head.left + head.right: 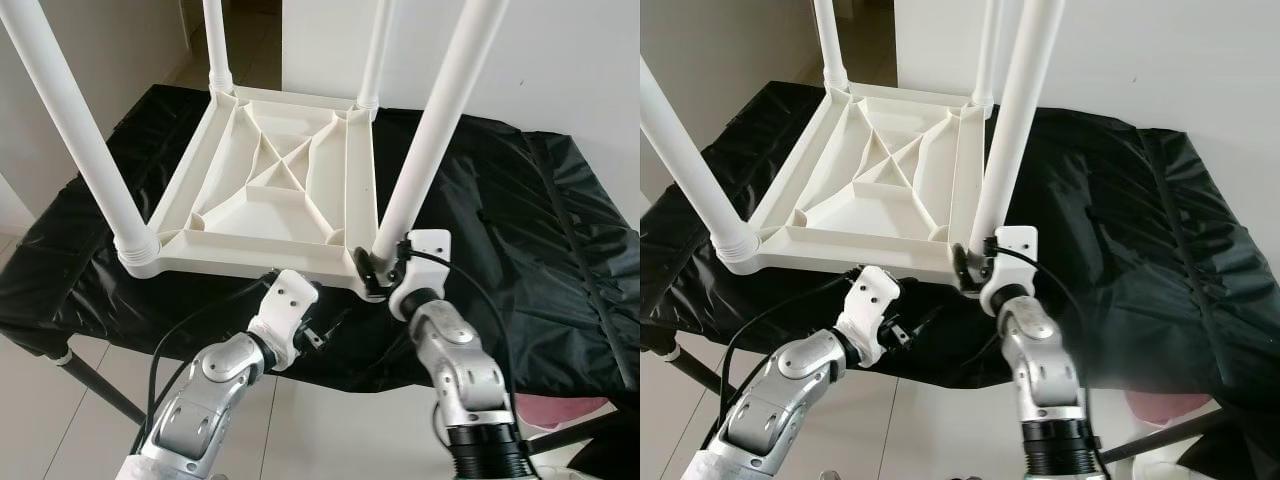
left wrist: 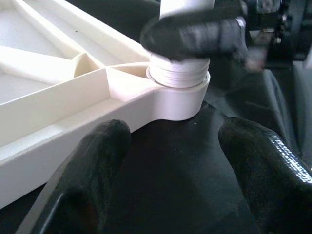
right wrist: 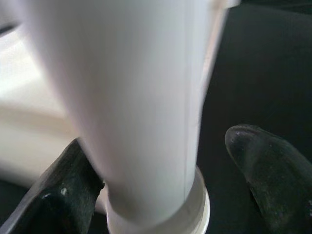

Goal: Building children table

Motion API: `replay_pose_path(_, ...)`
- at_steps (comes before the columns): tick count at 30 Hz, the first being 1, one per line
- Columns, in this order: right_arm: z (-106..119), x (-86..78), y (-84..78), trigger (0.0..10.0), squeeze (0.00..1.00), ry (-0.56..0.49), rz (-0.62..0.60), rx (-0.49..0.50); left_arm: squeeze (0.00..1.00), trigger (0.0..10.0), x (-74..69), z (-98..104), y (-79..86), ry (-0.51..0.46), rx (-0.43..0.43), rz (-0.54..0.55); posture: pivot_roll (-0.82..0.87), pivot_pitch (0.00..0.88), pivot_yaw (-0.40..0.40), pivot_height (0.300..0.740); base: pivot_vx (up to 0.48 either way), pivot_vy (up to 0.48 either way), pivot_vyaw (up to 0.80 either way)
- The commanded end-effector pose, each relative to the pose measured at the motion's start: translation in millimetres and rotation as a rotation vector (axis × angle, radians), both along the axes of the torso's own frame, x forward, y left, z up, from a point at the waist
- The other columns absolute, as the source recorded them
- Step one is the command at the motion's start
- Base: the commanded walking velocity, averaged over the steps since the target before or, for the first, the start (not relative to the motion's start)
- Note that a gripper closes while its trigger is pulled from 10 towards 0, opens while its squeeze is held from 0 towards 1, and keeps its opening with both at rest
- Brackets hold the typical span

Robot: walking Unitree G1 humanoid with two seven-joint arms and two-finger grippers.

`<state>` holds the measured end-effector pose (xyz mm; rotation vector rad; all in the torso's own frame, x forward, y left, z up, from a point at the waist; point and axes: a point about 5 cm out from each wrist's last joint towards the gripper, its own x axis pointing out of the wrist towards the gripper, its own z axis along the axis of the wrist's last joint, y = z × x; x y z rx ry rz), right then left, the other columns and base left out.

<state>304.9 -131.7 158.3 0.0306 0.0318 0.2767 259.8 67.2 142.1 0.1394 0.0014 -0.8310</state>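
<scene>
A white plastic children's table [image 1: 250,258] lies upside down on a black cloth [image 1: 520,220], its legs pointing up. My right gripper [image 1: 375,272] is at the base of the near right leg [image 1: 430,150]. In the right wrist view the fingers [image 3: 268,175] straddle that leg [image 3: 141,107]; one touches it and the other stands apart, so the gripper is open. My left gripper [image 1: 325,335] hangs open just below the table's front edge, holding nothing. In the left wrist view it [image 2: 170,170] looks at the leg's threaded collar [image 2: 178,75] in its corner socket.
The near left leg [image 1: 70,130] and two far legs stand tall around the workspace. The cloth-covered surface ends just in front of my arms, with a dark stand leg [image 1: 100,385] below. A pink object [image 1: 560,410] lies low at the right. White walls stand behind.
</scene>
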Motion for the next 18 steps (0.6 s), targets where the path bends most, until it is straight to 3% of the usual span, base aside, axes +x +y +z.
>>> replay_pose_path(1, -6, 1.2, -0.8, 10.0, 0.00, 0.020, 0.099, -0.019, 0.00, 10.0, -0.9, -2, -0.7, 0.011, -0.004, 0.011, -0.01, 0.094, -0.043, 0.740, 0.000, 0.000, 0.00)
replay_pose_path(4, -6, 2.5, -4.0, 10.0, 0.00, 0.013, 0.149, -0.062, 0.00, 10.0, -0.6, -2, -0.5, 0.011, -0.004, 0.010, -0.01, 0.093, -0.038, 0.740, 0.000, 0.000, 0.00)
replay_pose_path(5, -3, 7.6, -9.2, 10.0, 0.00, -0.029, 0.279, -0.142, 0.00, 10.0, 0.8, -1, -0.4, 0.009, -0.003, 0.006, -0.01, 0.100, -0.028, 0.740, 0.000, 0.000, 0.00)
replay_pose_path(7, -2, 10.0, -10.6, 10.0, 0.00, -0.039, 0.326, -0.166, 0.00, 10.0, 1.6, 0, -0.1, 0.009, -0.003, 0.005, -0.01, 0.100, -0.028, 0.740, 0.000, 0.000, 0.00)
replay_pose_path(18, -1, 29.7, -3.4, 10.0, 0.00, -0.069, 0.421, -0.253, 0.00, 10.0, 3.0, 2, -0.5, 0.002, -0.002, 0.008, 0.00, 0.102, -0.026, 0.740, 0.000, 0.000, 0.00)
